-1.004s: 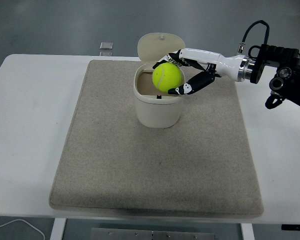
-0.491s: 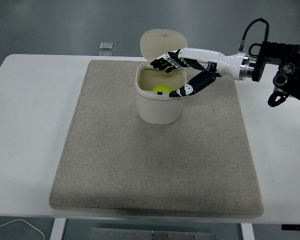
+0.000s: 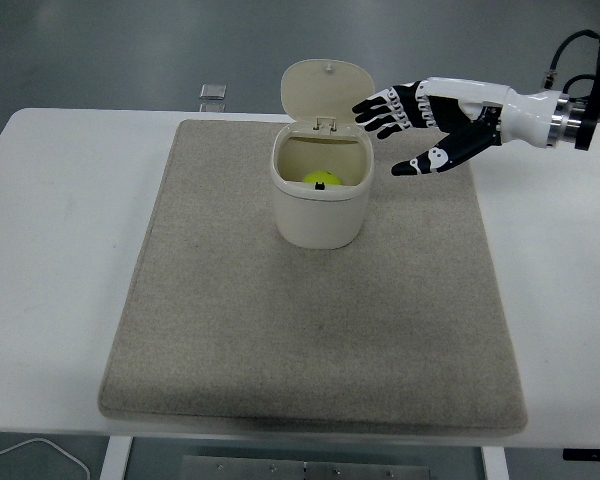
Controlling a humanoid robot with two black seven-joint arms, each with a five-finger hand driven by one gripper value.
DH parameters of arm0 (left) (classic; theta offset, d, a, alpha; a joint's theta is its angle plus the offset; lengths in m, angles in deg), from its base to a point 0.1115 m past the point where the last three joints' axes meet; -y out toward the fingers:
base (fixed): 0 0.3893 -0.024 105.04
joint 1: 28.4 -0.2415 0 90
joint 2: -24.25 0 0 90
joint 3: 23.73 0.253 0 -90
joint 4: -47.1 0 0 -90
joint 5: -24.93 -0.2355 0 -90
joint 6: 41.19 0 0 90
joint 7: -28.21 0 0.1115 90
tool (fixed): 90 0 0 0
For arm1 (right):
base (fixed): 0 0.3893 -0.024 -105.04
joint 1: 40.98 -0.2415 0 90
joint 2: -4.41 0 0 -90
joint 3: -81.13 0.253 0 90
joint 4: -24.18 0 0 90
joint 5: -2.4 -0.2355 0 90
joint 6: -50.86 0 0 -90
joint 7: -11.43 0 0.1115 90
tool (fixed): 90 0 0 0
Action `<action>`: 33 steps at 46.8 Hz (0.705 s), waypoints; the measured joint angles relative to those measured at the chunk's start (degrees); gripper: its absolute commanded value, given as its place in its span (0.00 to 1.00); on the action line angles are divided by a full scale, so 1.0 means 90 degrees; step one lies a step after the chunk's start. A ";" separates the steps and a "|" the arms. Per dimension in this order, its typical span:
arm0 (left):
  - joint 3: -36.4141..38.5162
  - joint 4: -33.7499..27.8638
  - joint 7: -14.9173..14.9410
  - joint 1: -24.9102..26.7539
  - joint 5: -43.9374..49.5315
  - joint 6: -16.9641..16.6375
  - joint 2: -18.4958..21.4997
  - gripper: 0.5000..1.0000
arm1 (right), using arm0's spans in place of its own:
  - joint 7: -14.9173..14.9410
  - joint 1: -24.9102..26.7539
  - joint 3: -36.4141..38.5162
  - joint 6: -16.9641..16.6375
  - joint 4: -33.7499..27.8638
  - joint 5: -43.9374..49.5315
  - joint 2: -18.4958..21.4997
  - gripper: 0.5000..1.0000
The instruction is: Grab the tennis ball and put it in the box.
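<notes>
A yellow-green tennis ball (image 3: 320,180) lies inside the cream box (image 3: 318,215), which stands on the mat with its round lid (image 3: 325,89) flipped up behind it. My right hand (image 3: 405,132) hovers above and to the right of the box, clear of its rim. Its fingers (image 3: 380,104) are spread and the thumb points down and left; nothing is held. Only part of the ball shows past the box's front wall. My left arm is out of the picture.
A beige mat (image 3: 310,330) covers the middle of the white table (image 3: 50,260). A small grey object (image 3: 212,92) lies at the table's far edge, left of the box. A white cable (image 3: 35,455) shows below the near left corner.
My right hand held the ball over the box, then let it drop inside. The hand has since drawn back to the right and upward, fingers spread.
</notes>
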 measured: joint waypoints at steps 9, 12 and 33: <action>0.0000 0.0000 0.0001 -0.0002 0.0000 0.0000 0.0000 0.98 | -0.0005 0.0298 -0.0016 0.0212 -0.0239 -0.0893 -0.0053 0.73; 0.0000 0.0000 0.0000 -0.0001 0.0000 0.0000 0.0000 0.98 | -0.0017 0.0394 -0.0020 0.0226 -0.0383 -0.1055 0.0004 0.73; 0.0000 0.0000 0.0000 0.0000 0.0006 0.0004 0.0000 0.98 | -0.0979 0.0593 -0.0008 0.1020 -0.1732 -0.2914 0.0744 0.73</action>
